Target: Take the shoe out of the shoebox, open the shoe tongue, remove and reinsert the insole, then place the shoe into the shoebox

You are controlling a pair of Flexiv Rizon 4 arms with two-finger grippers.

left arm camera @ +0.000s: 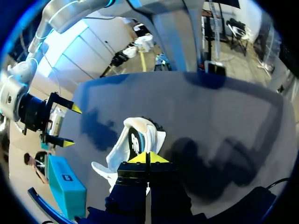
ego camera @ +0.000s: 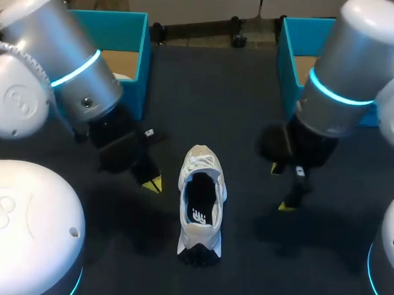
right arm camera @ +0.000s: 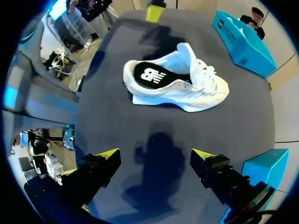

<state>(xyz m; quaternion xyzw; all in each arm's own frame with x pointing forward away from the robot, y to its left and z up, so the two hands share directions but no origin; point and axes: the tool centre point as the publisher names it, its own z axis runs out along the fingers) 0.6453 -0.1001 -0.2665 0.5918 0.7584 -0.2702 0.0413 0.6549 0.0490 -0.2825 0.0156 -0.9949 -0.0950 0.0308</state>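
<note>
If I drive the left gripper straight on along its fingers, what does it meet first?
Probably the shoe, which lies directly ahead of the shut left gripper. Depth is unclear, so it might touch the table first.

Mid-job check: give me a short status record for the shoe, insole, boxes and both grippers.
shoe: upright on the table, outside both boxes, toe pointing away from the robot
insole: dark, lying inside the shoe
boxes: left teal box and right teal box at the table's far corners, tops open
left gripper: shut, empty, beside the shoe, not touching it
right gripper: open, empty, on the shoe's other side, clear of it
</note>
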